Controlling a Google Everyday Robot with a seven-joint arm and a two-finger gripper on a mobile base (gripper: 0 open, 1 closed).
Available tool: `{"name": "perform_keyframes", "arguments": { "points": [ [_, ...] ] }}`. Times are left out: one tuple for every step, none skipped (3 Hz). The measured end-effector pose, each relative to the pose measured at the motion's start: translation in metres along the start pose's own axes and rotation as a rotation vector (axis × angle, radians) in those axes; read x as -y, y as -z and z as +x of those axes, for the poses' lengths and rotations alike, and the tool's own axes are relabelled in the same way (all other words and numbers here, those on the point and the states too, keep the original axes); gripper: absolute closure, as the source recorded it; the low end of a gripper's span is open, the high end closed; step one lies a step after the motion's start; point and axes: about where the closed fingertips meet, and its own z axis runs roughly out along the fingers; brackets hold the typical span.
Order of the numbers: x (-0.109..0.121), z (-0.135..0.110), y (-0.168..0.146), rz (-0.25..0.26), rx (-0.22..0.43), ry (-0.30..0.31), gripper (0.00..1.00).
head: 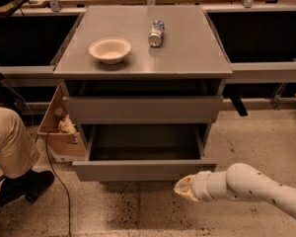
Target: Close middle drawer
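The grey cabinet (143,58) stands in the middle of the camera view. The middle drawer (143,170) is pulled far out, its grey inside (145,141) open and nothing visible in it. Its plain flat front faces me. The top drawer (143,108) above it stands slightly out. The lowest drawer is hidden beneath the middle one. My gripper (185,187), cream-tipped on a white arm (256,186), is low in front of the middle drawer's front, just below its right part.
A beige bowl (110,49) and a lying can (157,32) sit on the cabinet top. A person's leg (7,137) and shoe are at the left, by a cardboard box (59,127) and a floor cable (59,181). Dark benches stand behind.
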Motion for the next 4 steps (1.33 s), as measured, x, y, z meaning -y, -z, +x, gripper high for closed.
{"name": "perform_keyframes", "arguments": {
  "points": [
    [0.001, 0.008, -0.011, -0.013, 0.036, -0.01, 1.0],
    [0.005, 0.013, -0.02, -0.017, 0.073, -0.017, 1.0],
    [0.018, 0.011, -0.03, 0.002, 0.117, 0.004, 1.0],
    [0.041, 0.005, -0.04, 0.033, 0.169, 0.043, 1.0]
  ]
}}
